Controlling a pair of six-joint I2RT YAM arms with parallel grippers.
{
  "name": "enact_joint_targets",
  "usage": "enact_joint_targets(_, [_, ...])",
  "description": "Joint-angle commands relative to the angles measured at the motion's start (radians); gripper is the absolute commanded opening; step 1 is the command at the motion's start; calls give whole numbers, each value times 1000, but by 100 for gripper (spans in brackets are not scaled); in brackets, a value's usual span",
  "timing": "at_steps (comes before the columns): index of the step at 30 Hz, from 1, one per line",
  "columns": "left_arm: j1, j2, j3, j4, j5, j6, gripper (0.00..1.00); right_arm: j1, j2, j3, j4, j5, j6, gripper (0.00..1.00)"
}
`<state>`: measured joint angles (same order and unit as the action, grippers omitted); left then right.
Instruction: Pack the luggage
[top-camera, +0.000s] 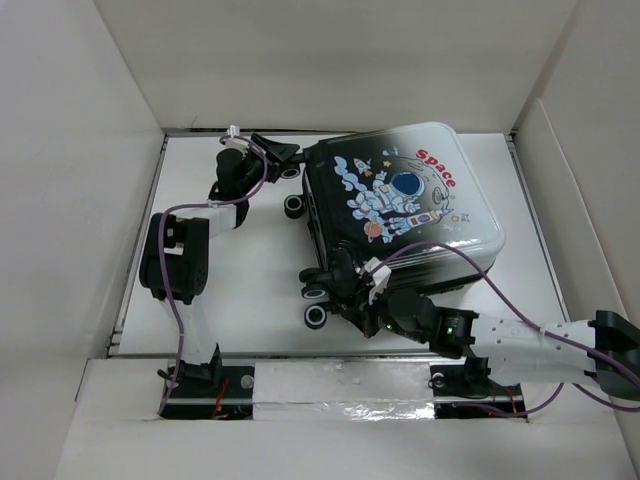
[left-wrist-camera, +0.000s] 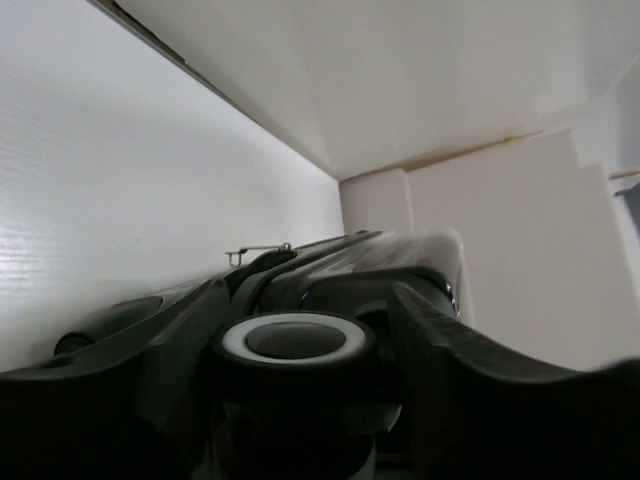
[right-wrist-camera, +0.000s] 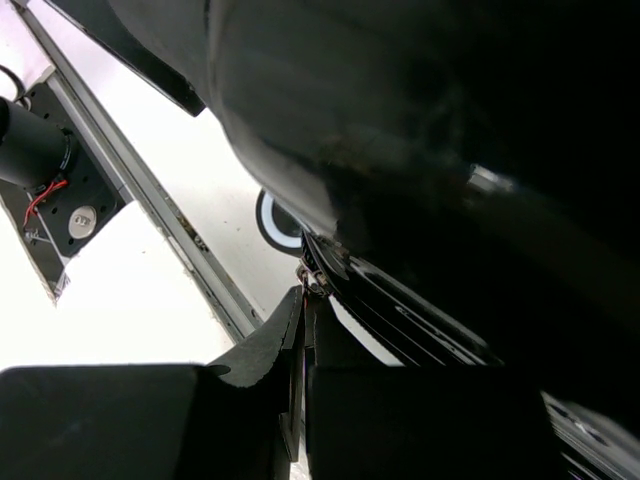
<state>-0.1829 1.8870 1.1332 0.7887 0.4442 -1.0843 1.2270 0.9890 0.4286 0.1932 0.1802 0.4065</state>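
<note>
- top view: the luggage (top-camera: 400, 195) lies closed and flat on the worktop (top-camera: 240, 290), astronaut print up, wheels to the left. the left gripper (top-camera: 285, 155) is at its far wheel corner and the right gripper (top-camera: 338, 268) is at its near wheel corner.
- left wrist view: the left gripper (left-wrist-camera: 300, 345) is released. its fingers (left-wrist-camera: 450, 350) stand either side of a white-rimmed wheel (left-wrist-camera: 295, 340), with the luggage (left-wrist-camera: 350, 265) shell behind. risk: a wheel swivels and rolls, so closing on it could spin it out of the fingers or drag the case sideways.
- right wrist view: the right gripper (right-wrist-camera: 300, 330) is clenched. its tips meet just under the luggage (right-wrist-camera: 420, 150) edge, where a small metal piece (right-wrist-camera: 315, 275) shows at the zip line. i cannot tell whether it pinches that piece. a second wheel (right-wrist-camera: 275, 222) sits beyond. risk: if nothing is truly pinched, a pull here would slip off and the zip would not move. if it is pinched, pulling at an angle could jam the zip or slide the whole case, since little seems to brace it.
</note>
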Motion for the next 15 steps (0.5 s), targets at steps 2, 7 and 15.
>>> enact_joint_targets(2, [-27,-2,-46,231,65,-91,42,35,-41,55,129,-24,29,0])
enact_joint_targets(7, [-36,-2,-58,265,54,-98,0,35,-105,39,80,5,37,0])
enact_joint_targets(15, [16,-140,-323,378,-39,-80,0,-113,-263,-8,-11,-47,25,0])
